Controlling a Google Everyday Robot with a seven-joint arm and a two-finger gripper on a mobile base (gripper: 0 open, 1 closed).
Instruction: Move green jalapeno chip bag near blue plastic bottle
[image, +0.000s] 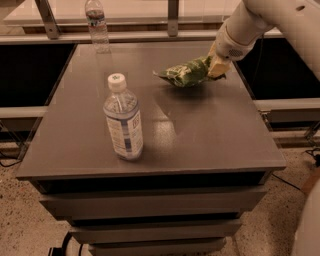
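Gripper (216, 67) sits over the far right part of the table (215, 140), at the end of the white arm (245, 25) coming in from the upper right. Its pale fingers (219, 62) are clamped on the right end of the green jalapeno chip bag (184, 73). The bag hangs out leftward from the grip, and a soft shadow beneath suggests it is just clear of the tabletop. Blue plastic bottle (123, 122) stands upright near the front left, well apart from the bag. A smaller clear bottle (97, 25) stands at the far left edge, off the likely path. Step in hand, as judged: carry the bag toward the near left and set it down beside the large bottle. To do it well, keep the pinch firm, since only one end is held and the foil may slip or sag. Carry low and approach the bottle from its right side. Stop short of touching, because a tall bottle tips easily, and release once the bag rests flat. Bag appearance: small, crinkled, glossy green with pale patches of print, tapering to a point at its free left end; lettering not readable here.
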